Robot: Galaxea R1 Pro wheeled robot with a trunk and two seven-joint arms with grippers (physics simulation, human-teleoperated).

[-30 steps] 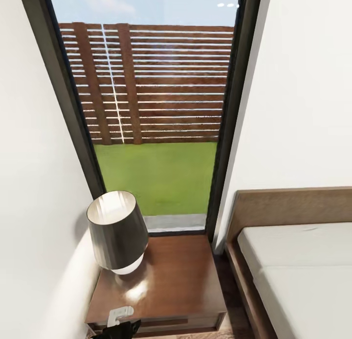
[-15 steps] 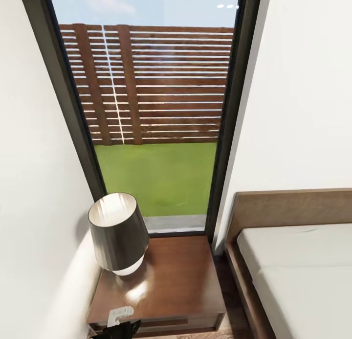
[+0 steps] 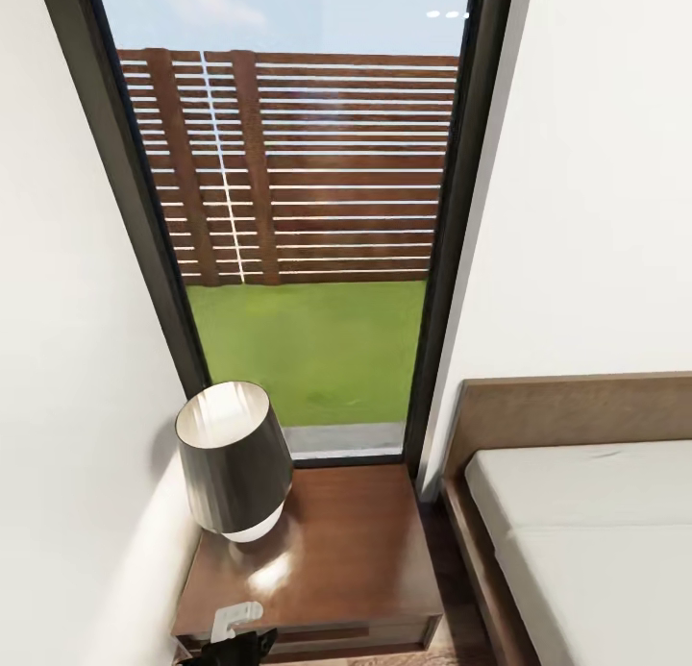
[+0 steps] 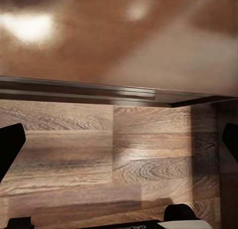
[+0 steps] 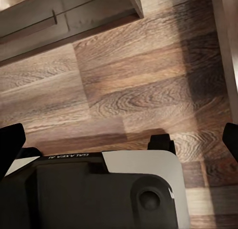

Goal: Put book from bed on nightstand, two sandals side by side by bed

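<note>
Both grippers, the left [image 4: 119,144] and the right [image 5: 119,140], hang spread and empty over bare floor, the nightstand [image 3: 336,551] just ahead of the left, nearer arm, bed [image 3: 596,541] rightward.

A home bedroom. A bed [image 3: 586,541] with an off-white mattress and brown headboard [image 3: 577,407] stands against a white wall. Beside it, a glossy wooden nightstand [image 3: 336,560] carries a lamp [image 3: 234,459] (dark shade). A tall window [image 3: 298,234] shows lawn and a slatted fence. Wood-plank floor [image 5: 148,90].
</note>
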